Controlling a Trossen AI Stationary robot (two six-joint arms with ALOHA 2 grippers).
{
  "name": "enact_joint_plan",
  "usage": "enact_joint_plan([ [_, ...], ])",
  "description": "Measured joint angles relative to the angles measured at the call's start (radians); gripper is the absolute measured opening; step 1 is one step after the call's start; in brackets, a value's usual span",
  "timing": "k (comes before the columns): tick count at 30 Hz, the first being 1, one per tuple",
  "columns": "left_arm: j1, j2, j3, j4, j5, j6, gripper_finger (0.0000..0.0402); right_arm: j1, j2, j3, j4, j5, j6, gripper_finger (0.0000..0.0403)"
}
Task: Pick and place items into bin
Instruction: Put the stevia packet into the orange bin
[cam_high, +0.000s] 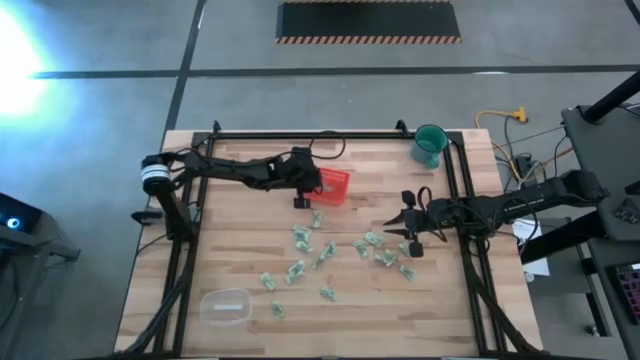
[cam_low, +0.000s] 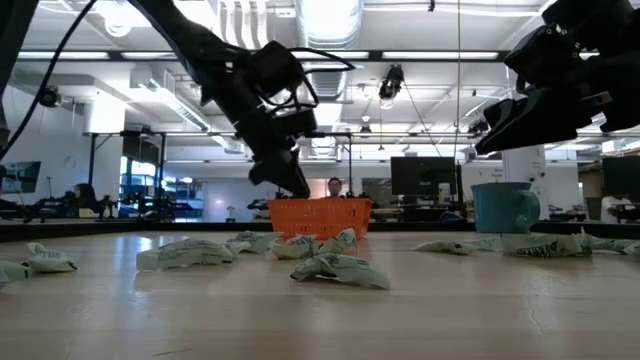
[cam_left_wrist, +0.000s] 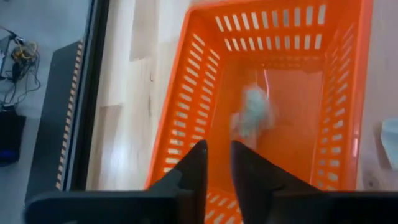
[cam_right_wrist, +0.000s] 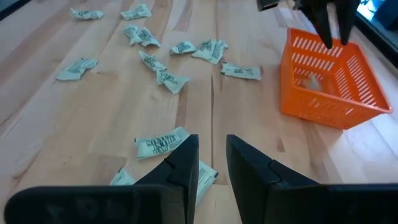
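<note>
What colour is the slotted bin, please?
Bright orange-red bin, clearest in the left wrist view.

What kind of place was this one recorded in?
Probably an open lab or industrial workspace: polished concrete floor with hazard-striped mat, exposed ceiling ducts, and rows of monitors beyond the wooden table.

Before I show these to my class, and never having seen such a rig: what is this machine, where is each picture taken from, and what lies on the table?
It is a robot with two dark arms at a wooden table, sorting small wrappers into a tray. One picture looks straight down, one looks level across the tabletop, and one comes from each wrist. The left hand hangs at the red tray; its narrowly parted fingers hold nothing, and one pale wrapper is already inside. The right hand hovers over the scattered pale-green wrappers, fingers apart, empty. A teal cup stands at the far edge and a clear container lies near the front.
</note>
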Motion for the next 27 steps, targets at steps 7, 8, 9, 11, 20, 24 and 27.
enact_joint_plan([
  [7,-0.012,-0.043,-0.002,-0.032,0.000,-0.073,0.0138,0.000,0.048,0.000,0.024,-0.018,0.031,0.0073],
  [8,-0.016,-0.053,-0.002,-0.053,0.000,-0.083,0.0143,0.002,0.064,0.000,0.031,-0.020,0.030,0.0072],
  [9,-0.023,-0.063,-0.003,-0.078,0.000,-0.097,0.0147,0.005,0.084,0.000,0.052,-0.023,0.027,0.0072],
  [11,-0.045,-0.078,-0.008,-0.118,0.001,-0.125,0.0150,0.012,0.133,0.000,0.104,-0.040,0.014,0.0073],
  [20,-0.226,-0.200,-0.084,-0.160,-0.001,-0.176,0.0150,0.025,0.387,0.099,0.160,-0.064,0.004,0.0073],
  [24,-0.313,-0.299,-0.113,-0.190,-0.062,-0.197,0.0150,0.025,0.483,0.207,-0.028,-0.035,0.099,0.0073],
  [27,-0.374,-0.371,-0.149,-0.205,-0.149,-0.228,0.0150,0.028,0.546,0.301,-0.195,0.056,0.151,0.0075],
])
